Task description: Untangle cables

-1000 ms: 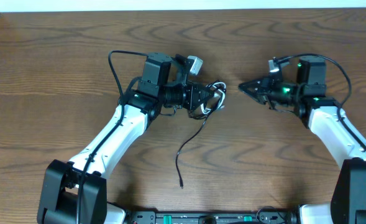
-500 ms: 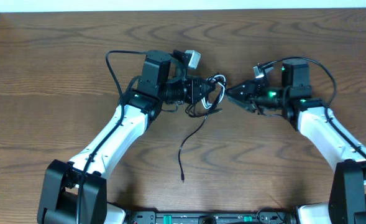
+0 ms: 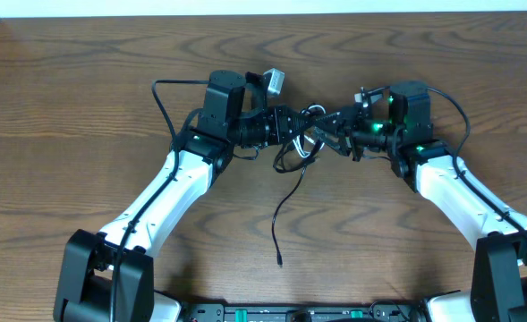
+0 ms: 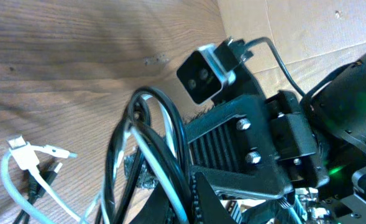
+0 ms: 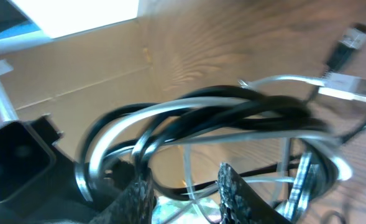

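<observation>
The black cable (image 3: 285,199) and the white cable (image 3: 314,113) form a tangled bundle between my two grippers at the table's middle. My left gripper (image 3: 296,134) is shut on the bundle and holds it off the wood; the black tail hangs down toward the front. In the left wrist view, black loops (image 4: 166,127) and the white cord (image 4: 30,157) run through the jaws (image 4: 183,199). My right gripper (image 3: 329,135) is open and pushed into the bundle from the right. In the right wrist view, its fingers (image 5: 186,190) straddle strands below the black loops (image 5: 232,115) and the white loop (image 5: 170,107).
The wooden table (image 3: 84,107) spreads around both arms. A strip of cardboard wall (image 5: 77,68) stands at the table's left edge. The black cable's plug end (image 3: 281,262) lies near the front. The two wrists almost touch at the middle.
My right gripper has moved left and reached the bundle, with its open fingers now in the loops. My left gripper shifted slightly up with the bundle. The black tail swung right.
</observation>
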Robot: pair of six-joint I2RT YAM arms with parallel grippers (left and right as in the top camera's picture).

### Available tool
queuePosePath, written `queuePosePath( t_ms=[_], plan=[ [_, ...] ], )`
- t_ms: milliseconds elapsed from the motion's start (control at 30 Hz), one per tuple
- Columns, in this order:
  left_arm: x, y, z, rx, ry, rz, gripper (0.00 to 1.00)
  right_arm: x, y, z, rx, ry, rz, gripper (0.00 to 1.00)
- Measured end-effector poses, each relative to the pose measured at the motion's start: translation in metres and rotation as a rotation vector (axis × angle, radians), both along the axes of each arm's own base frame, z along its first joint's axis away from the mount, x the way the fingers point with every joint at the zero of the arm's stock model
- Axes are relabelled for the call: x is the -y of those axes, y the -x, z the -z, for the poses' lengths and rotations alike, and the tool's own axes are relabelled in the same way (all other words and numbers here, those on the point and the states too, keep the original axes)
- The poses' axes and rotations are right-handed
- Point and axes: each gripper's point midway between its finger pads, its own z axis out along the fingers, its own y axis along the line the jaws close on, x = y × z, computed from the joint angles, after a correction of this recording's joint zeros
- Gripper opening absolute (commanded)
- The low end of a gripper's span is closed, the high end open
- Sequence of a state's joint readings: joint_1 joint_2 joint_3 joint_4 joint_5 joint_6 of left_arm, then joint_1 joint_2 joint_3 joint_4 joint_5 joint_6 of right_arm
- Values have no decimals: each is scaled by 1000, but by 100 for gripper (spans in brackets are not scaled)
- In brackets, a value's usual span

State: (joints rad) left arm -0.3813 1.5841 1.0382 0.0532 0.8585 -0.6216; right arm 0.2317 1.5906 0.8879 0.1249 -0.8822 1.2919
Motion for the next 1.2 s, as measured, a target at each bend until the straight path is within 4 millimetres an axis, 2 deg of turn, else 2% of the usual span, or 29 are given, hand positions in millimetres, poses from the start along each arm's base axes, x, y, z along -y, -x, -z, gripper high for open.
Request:
queuePosePath(
  t_ms=[67, 200, 300, 533, 633, 867, 1200],
  plan=[
    [0, 0, 0, -3, 2, -1, 8, -3, -4, -8, 36, -20, 2, 39],
    [0, 1, -1, -7, 6, 2, 7, -5, -7, -15, 65, -38, -2, 31],
    [1, 2, -2, -6, 12, 9, 7, -6, -8, -15, 63, -35, 6, 31],
    [-2, 1, -3, -11, 21, 13, 7, -13, -13, -8, 71, 14, 61, 28],
    [-2, 1, -3, -12, 22, 15, 7, -13, -11, 0, 47, 42, 74, 22],
    [0, 2, -5, -6, 28, 20, 7, -19, -1, 10, 8, 71, 47, 27],
    [2, 4, -7, 1, 35, 32, 7, -22, 3, 11, 46, 88, 10, 4]
  ],
)
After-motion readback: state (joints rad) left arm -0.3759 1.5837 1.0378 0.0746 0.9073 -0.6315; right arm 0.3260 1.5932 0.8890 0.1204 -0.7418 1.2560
